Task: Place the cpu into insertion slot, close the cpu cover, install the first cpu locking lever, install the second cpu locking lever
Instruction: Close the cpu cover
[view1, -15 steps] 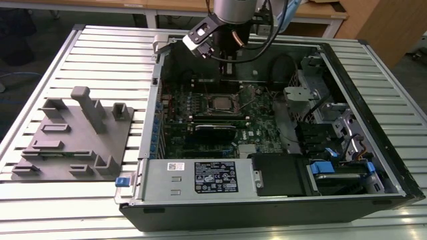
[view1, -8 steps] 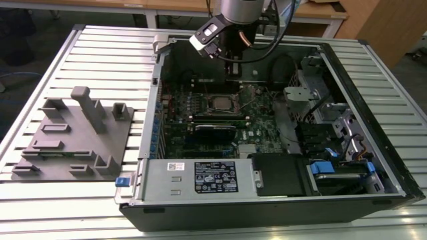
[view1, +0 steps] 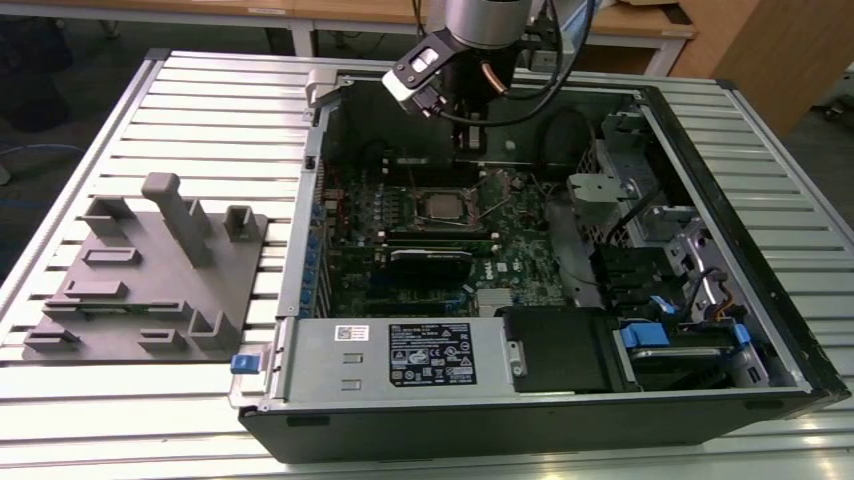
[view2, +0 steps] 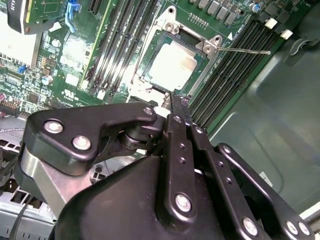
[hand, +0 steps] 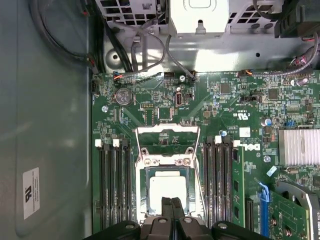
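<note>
The cpu (hand: 167, 192) (view2: 172, 67) lies flat in the insertion slot (hand: 141, 200) (view2: 200, 77) on the green motherboard, its silvery top showing. The cpu cover (hand: 167, 131) is swung up and open on the side of the slot away from my fingers. A thin locking lever (view2: 245, 50) sticks out sideways over the memory slots. My gripper (hand: 170, 201) (view2: 173, 96) is shut with nothing between its fingers, its tips close over the slot's near edge. In the exterior view the gripper (view1: 466, 140) hangs inside the open computer case above the slot (view1: 447, 206).
Black memory slots (hand: 220, 175) flank the socket on both sides. A finned heat sink (hand: 300, 147) and a blue clip (hand: 263, 200) lie further along the board. The case wall (view1: 316, 150), power supply (view1: 400, 360) and drive cage (view1: 654, 230) ring the board. A grey fixture plate (view1: 147, 270) sits on the exterior view's left.
</note>
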